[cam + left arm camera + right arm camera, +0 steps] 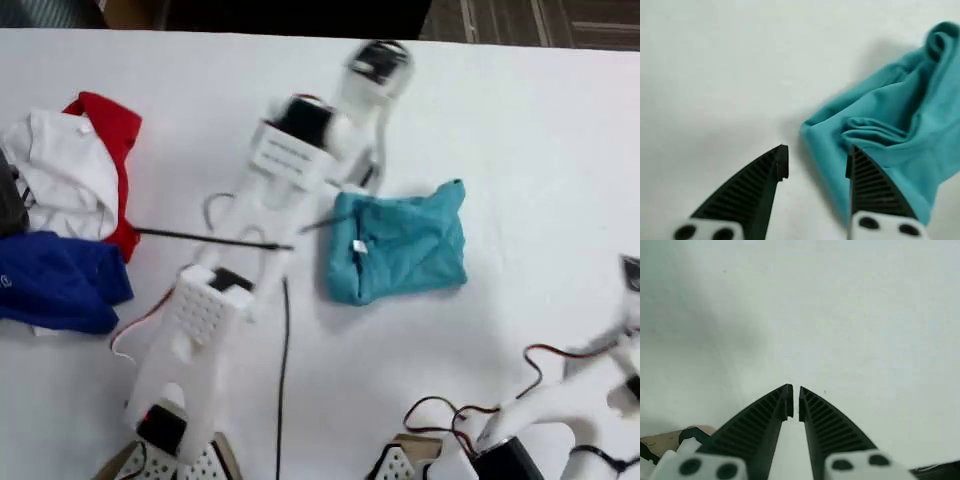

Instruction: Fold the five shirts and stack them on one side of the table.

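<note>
The left gripper (817,162) hangs, jaws apart, at the ten-o'clock corner of the teal shirt (400,245), central on the table (540,130); the right gripper (795,402) rests closed.

Your left gripper (816,161) has one finger (867,185) over the edge of the folded shirt (900,120), the other over the table (715,75) just beside it. The heaped shirts (60,220) lie well apart from those fingers; your right gripper (794,402) sits over table too.
</note>
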### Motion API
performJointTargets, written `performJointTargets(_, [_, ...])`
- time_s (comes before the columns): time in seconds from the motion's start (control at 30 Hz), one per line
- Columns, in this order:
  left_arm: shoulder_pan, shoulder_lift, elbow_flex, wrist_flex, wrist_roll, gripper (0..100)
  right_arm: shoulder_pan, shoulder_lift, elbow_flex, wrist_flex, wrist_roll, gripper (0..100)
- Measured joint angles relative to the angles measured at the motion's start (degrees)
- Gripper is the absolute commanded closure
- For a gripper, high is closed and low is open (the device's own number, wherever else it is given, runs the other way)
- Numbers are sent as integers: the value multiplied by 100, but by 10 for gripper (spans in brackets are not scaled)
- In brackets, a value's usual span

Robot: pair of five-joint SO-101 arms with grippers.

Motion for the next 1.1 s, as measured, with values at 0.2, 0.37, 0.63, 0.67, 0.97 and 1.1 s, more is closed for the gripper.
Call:
performJointTargets(0.2, [-747,0,914,-185,0,790,-1899,0,-202,9,-325,964])
performJointTargets(0.37, [-958,0,1503,-580,18,790,-3851,44,-1169,158,-1547,954])
performJointTargets(0.63, [-2356,0,1530,-132,185,790,-5767,1556,-2884,167,-1538,789])
performJointTargets(0.67, [-2453,0,1530,-79,185,790,-5846,1776,-3051,167,-1319,786])
performJointTargets(0.97, [-2831,0,1530,-132,185,790,-6576,2796,-3938,932,633,786])
performJointTargets(1.1, [-2840,0,1530,-237,-211,790,-6567,3174,-3947,1020,985,786])
